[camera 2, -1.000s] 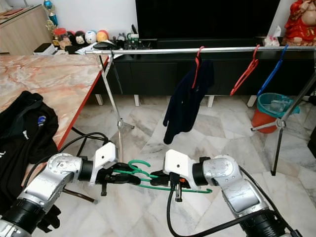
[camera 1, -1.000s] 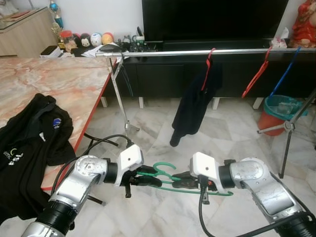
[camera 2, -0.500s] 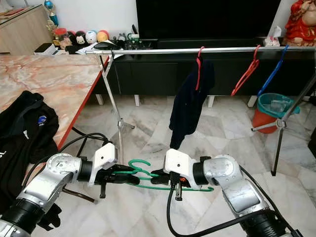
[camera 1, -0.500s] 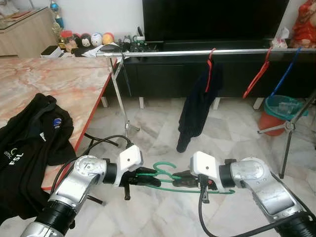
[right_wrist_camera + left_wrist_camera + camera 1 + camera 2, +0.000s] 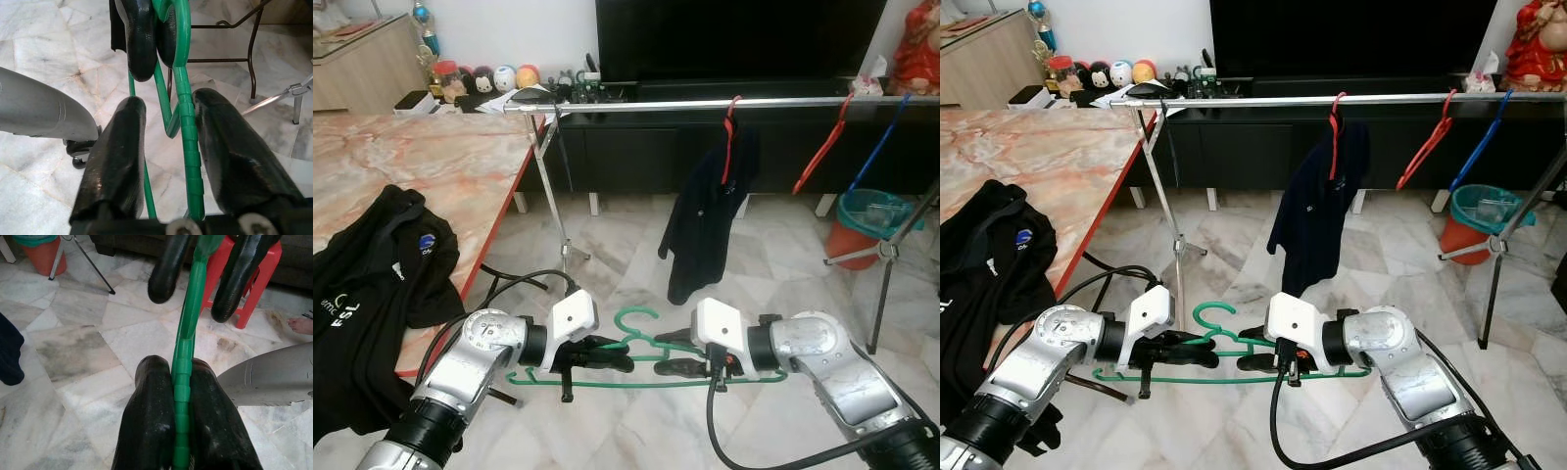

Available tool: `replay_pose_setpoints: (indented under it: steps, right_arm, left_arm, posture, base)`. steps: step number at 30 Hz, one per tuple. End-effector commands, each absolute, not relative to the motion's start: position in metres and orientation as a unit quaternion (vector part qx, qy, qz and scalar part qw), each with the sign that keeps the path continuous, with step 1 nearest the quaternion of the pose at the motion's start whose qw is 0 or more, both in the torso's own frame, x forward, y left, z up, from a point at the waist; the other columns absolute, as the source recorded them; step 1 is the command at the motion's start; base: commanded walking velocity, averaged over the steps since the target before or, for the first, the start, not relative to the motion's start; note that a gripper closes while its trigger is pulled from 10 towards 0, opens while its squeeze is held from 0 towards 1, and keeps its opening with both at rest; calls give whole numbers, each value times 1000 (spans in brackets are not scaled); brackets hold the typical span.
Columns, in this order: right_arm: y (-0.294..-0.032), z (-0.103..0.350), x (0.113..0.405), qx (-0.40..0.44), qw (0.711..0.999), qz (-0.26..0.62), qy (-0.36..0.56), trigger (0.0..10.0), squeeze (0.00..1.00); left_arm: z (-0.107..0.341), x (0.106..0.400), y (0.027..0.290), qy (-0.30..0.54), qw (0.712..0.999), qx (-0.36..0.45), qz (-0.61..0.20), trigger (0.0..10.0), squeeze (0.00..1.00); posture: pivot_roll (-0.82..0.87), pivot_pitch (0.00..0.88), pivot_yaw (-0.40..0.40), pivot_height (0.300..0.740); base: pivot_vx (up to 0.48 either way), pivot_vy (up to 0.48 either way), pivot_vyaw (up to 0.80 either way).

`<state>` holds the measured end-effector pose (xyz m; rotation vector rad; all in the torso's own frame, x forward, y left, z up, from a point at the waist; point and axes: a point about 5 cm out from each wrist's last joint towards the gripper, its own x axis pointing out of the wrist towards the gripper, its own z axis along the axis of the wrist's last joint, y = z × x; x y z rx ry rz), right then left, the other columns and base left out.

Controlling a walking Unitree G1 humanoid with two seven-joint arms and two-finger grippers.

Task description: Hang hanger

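Green hanger (image 5: pixel 636 338) low centre of frame, long axis level, spanning both hands, hook up. Left hand (image 5: pixel 607 354) clamped on its neck; right hand (image 5: pixel 671 354) fingers apart around the neck. Rail (image 5: pixel 724 102) at upper frame, well beyond. Left wrist view shows pinch: fingers (image 5: pixel 151 421) squeezing the plastic; right wrist view shows the gap.

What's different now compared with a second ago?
The right gripper has opened, so the green hanger now sits lower and more spread out. The dark garment on the rail has swung. The left gripper still pinches the hanger; the rail is unchanged.
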<state>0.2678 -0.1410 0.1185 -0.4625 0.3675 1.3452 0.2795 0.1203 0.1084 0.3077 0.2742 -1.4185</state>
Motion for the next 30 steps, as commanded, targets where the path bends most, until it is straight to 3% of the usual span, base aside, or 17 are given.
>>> replay_pose_setpoints:
  steps: [1,9,10,11,12,18,24,25,26,27,30]
  right_arm:
    - [-136,117,264,-206,731,628,169,10000,1000]
    - [-144,110,280,-218,773,573,163,10000,1000]
    - [-146,108,285,-218,788,554,160,10000,157]
    - [-146,107,288,-217,795,544,158,10000,157]
    - [-148,106,291,-216,804,531,156,10000,0]
    - [-146,105,292,-182,816,529,144,10000,0]
    - [-144,98,275,-152,778,587,165,10000,0]
    - [-144,97,272,-151,773,593,167,10000,216]
    - [-145,97,271,-149,770,597,168,10000,216]
    - [-145,97,269,-142,766,603,171,10000,1000]
    - [-147,95,265,-153,753,614,182,10000,1000]
  left_arm:
    - [110,283,124,122,751,146,-632,0,0]
    - [107,276,124,129,731,151,-653,0,0]
    - [106,276,126,134,727,158,-655,0,0]
    - [105,276,127,137,725,162,-655,0,0]
    - [102,275,128,144,722,171,-655,0,0]
    - [93,274,132,163,709,205,-655,0,0]
    - [80,277,139,179,707,257,-634,0,0]
    - [80,279,139,176,712,259,-629,0,0]
    - [80,280,139,173,716,260,-625,0,0]
    - [81,281,139,169,719,260,-622,0,0]
    - [81,284,140,161,726,266,-614,0,0]
  posture:
    - [24,0,44,740]
    - [24,0,42,740]
    - [25,0,42,740]
    - [25,0,42,740]
    - [26,0,42,740]
    - [25,0,42,740]
    - [23,0,43,740]
    - [24,0,43,740]
    - [24,0,43,740]
    - [23,0,43,740]
    - [25,0,43,740]
  base:
    - [0,0,0]
    - [0,0,0]
    - [0,0,0]
    - [0,0,0]
    - [0,0,0]
    - [0,0,0]
    - [0,0,0]
    - [0,0,0]
    - [0,0,0]
    - [0,0,0]
    - [0,0,0]
